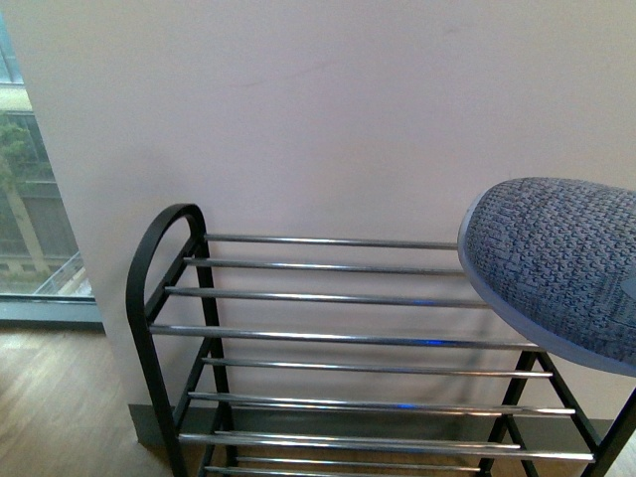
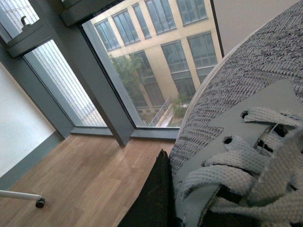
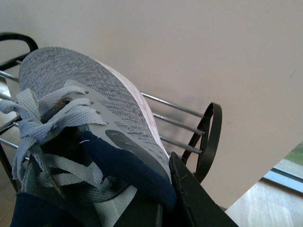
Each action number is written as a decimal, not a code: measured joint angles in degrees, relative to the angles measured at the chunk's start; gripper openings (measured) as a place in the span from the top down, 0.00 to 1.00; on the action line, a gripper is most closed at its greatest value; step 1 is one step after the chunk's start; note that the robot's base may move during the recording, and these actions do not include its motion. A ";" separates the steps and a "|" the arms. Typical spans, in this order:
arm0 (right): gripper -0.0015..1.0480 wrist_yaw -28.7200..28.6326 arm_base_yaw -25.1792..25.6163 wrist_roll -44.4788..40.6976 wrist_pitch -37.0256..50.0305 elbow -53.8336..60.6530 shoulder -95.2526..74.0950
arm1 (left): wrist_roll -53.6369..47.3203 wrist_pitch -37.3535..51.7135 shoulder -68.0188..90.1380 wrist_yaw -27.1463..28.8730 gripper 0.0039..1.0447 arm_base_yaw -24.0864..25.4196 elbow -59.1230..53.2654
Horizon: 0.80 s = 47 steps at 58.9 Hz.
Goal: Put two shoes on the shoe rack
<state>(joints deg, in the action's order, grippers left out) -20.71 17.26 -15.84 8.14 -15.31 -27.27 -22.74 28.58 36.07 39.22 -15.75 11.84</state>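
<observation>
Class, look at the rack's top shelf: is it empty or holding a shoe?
Empty where visible: the top shelf shows bare chrome bars. The grey sneaker covers its right end; resting or raised, cannot tell.

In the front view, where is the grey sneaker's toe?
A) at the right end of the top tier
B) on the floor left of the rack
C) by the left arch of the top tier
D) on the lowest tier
A: the sneaker toe shows over the right end of the top bars of the rack, far from the left arch and well above the lower tiers.
</observation>
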 joint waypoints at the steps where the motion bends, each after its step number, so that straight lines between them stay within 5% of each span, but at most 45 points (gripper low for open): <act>1: 0.99 -0.02 0.00 -0.02 0.00 0.00 0.00 | 0.00 0.00 0.00 -0.02 0.99 0.00 0.00; 15: 0.99 -0.20 0.00 0.04 0.00 -0.04 0.04 | 0.00 0.00 0.00 0.07 0.99 0.00 0.00; 20: 0.99 -8.00 -0.22 6.49 -1.20 -1.36 -3.28 | 0.00 0.00 0.00 0.04 0.99 0.00 0.00; 32: 0.99 10.60 -14.08 20.65 5.49 -15.30 -28.92 | 0.00 0.00 0.00 0.07 0.99 0.00 0.00; 47: 0.99 25.86 -16.68 32.15 1.79 -29.44 -53.75 | 0.00 0.00 0.00 0.04 0.99 0.00 0.00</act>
<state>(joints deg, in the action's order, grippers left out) 5.15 0.58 16.32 9.93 -44.75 -81.01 -22.74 28.58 36.07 39.27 -15.75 11.84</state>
